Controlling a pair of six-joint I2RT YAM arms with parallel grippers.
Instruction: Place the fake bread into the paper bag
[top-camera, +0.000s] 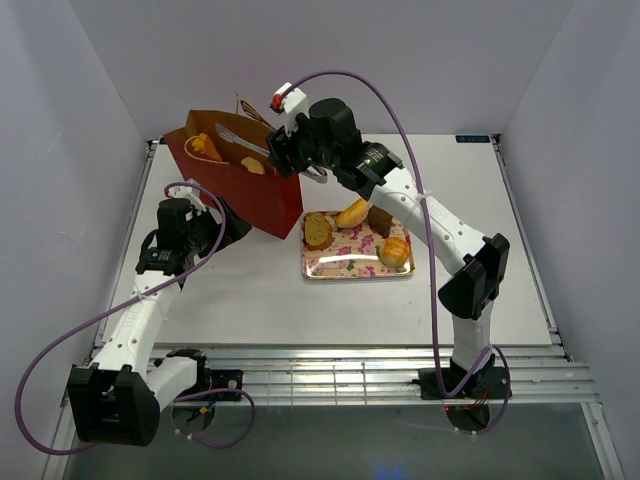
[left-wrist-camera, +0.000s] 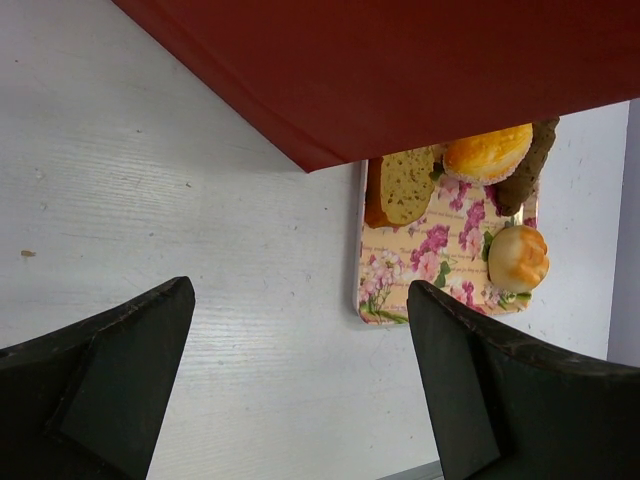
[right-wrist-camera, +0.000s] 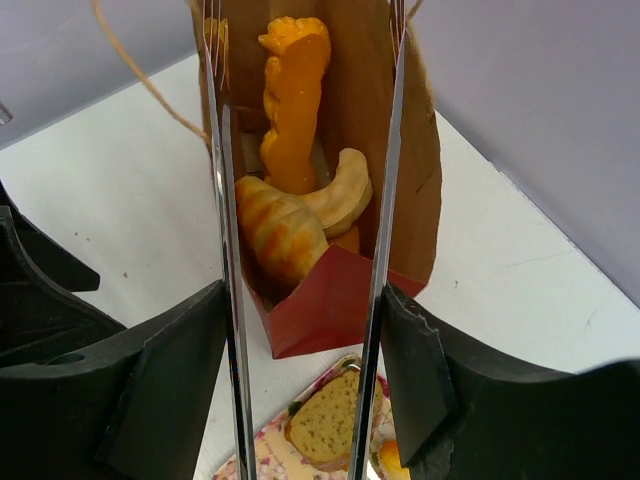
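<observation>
**Tongs empty at the bag mouth; four pieces on the tray**

Left: my left gripper hangs low over the white table. Its fingers are wide apart with nothing between them. It sits just beside the lower wall of the dark red paper gift bag; I cannot tell whether it touches.

Bag: it stands open, brown inside. In it I see a twisted orange loaf standing upright at the back, a pale crescent roll and a golden striped croissant in front.

Right: my right gripper is clamped on the outer sides of the long metal tongs. The blades reach over the bag mouth and stand apart, with nothing pinched between them. The tips are in view, also empty.

Tray: the pink floral rectangular tray lies just beside the bag's right corner. It holds a speckled toast slice, an orange croissant, a dark brown piece and a round golden bun.

So the fake bread is split: three pieces show in the bag and four are on the tray.

Judgement: the step in hand looks like the release at the bag, so the task is roughly half done. The next move calls for lifting the tongs clear of the rim and cord handles and swinging right to the tray. The blades then need to close evenly on one piece, since the glossy surfaces may slip.
</observation>
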